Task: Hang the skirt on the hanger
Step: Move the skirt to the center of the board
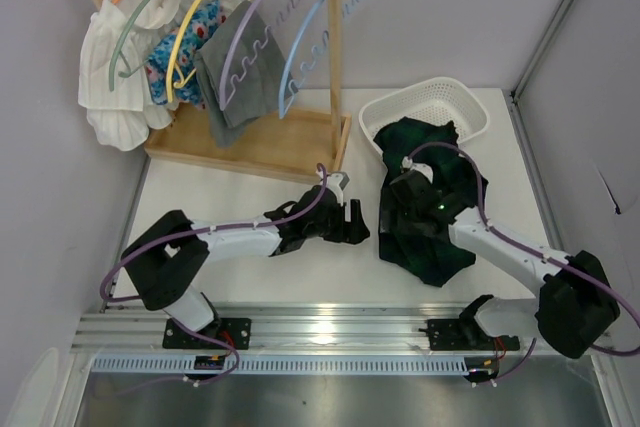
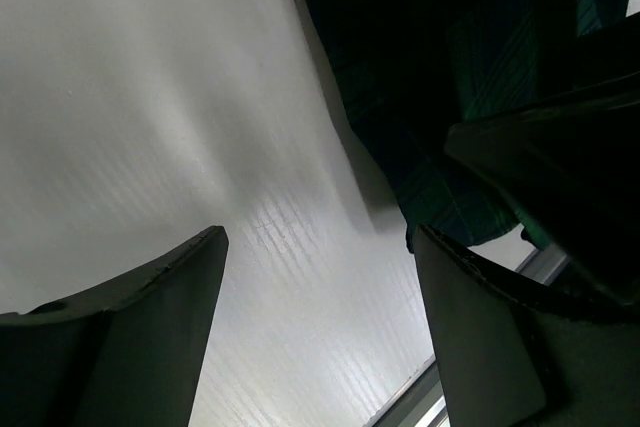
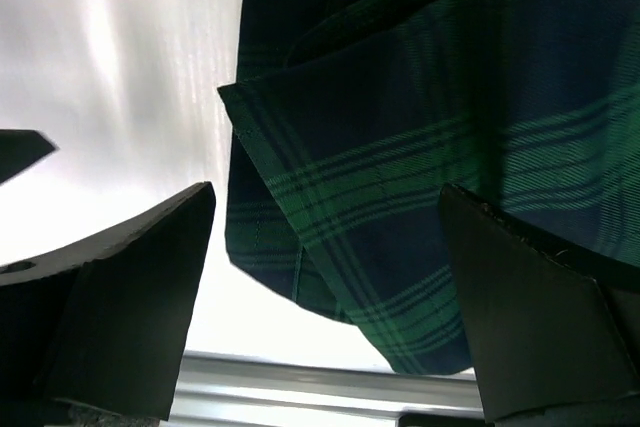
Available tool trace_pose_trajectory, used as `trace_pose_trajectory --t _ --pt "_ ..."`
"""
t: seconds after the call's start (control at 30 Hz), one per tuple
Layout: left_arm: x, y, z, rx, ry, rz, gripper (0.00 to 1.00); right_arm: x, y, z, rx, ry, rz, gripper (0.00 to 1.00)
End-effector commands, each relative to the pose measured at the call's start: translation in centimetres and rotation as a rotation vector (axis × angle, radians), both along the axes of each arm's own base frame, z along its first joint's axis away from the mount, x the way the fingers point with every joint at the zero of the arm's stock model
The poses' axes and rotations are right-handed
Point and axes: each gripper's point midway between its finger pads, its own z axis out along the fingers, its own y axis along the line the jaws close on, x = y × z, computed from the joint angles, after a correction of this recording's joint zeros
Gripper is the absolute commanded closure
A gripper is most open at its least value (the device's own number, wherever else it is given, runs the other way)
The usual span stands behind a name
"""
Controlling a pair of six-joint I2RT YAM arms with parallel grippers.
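White surface (image 1: 250, 197), the skirt (image 1: 430, 247) lying far-to-near on its right half.
The right pincer (image 3: 325, 207) hangs spread directly above the skirt; the left pincer (image 1: 347, 220), also spread, sits just beside its left edge.

Inspection finding: no legible text, label, brand, number or sign in any of the three views
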Motion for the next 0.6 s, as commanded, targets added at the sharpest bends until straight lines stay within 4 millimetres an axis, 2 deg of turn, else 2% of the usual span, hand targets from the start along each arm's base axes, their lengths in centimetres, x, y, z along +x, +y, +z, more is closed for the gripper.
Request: trace_pose_trajectory --t 0.0,0.07,0.13,0.17,0.2,0.23,0.3,0.33,0.43,0.5,0.57 --pt "0.7 -0.7 0.7 -0.045 -0.031 0.030 0.19 1.9 0.8 0.6 -0.045 -0.075 -0.037 0.01" --pt "0.7 -0.7 0.4 -0.042 -0.031 0.032 0.19 2.2 0.6 -0.2 -0.100 -0.068 -0.047 0.03" --pt "0.7 -0.5 0.1 -0.036 -0.028 0.033 0.19 2.4 -0.4 -1.3 -0.183 -0.045 -0.071 0.09" --pt "0.6 -0.4 -0.1 -0.036 -0.026 0.034 0.19 2.5 -0.6 -1.3 -0.204 -0.044 -0.074 0.22" --pt "0.6 -0.5 0.1 -0.044 -0.030 0.034 0.19 2.5 -1.0 -1.5 -0.230 -0.038 -0.082 0.22" --pt "0.4 -0.3 -0.4 -0.036 -0.023 0.034 0.19 2.7 -1.3 -1.4 -0.250 -0.042 -0.081 0.60" --pt "0.3 -0.2 -0.2 -0.042 -0.028 0.034 0.19 2.8 -1.7 -0.7 -0.269 -0.044 -0.102 0.91" --pt "0.1 0.1 -0.5 -0.037 -0.024 0.034 0.19 3.0 -1.9 0.0 -0.276 -0.057 -0.115 0.99" --pt "0.3 -0.1 0.0 -0.057 -0.044 0.029 0.18 3.0 -2.3 3.7 -0.241 -0.113 -0.155 1.00" --pt "0.3 -0.5 0.5 -0.075 -0.050 0.019 0.19 2.7 -3.0 6.9 -0.169 -0.172 -0.191 1.00" --pt "0.6 -1.4 1.3 -0.106 -0.060 0.007 0.18 2.1 -3.7 8.7 -0.109 -0.200 -0.216 1.00"
